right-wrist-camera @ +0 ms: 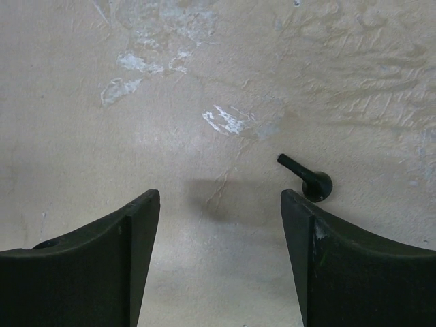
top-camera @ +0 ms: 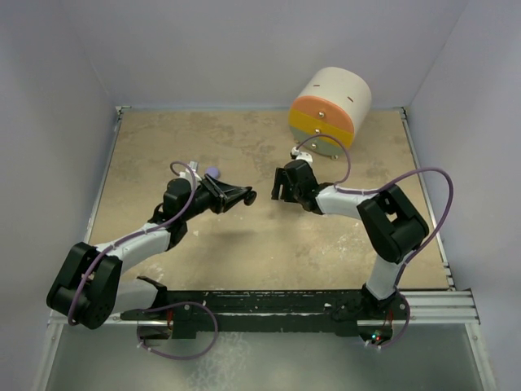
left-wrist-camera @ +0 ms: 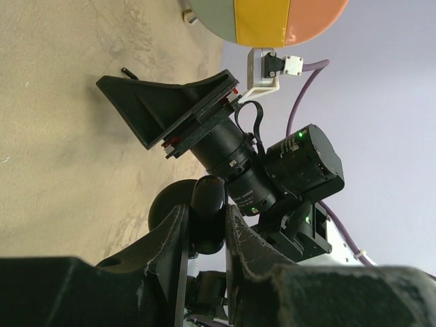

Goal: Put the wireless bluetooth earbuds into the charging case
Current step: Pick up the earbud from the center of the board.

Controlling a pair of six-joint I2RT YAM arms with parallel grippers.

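Right wrist view first: my right claw [right-wrist-camera: 218, 201] is spread wide, both dark fingers pointing down at bare table [right-wrist-camera: 204, 82], nothing between them. Just off the tip of the finger on the right of this picture lies the black earbud [right-wrist-camera: 308, 178], flat on the table. Its thin stem points away and to the left, and its round head is nearest the finger, close but not touching.

Over to my left claw [left-wrist-camera: 206, 212]: it's clamped tight on the charging case [left-wrist-camera: 208, 194], a glossy, black, rounded thing pinched between the two fingers and held up off the table. From this wrist I look straight across at my right claw, its fingers angled down at the table.

Top external view now: the two claws face each other over the middle of the table, near but apart. Just beyond my left wrist sits a small lilac thing [top-camera: 213, 172], too small for me to make out. Well beyond my right claw, at the far edge, a big cream drum [top-camera: 342, 91] lies on its side, its flat face banded orange and yellow.
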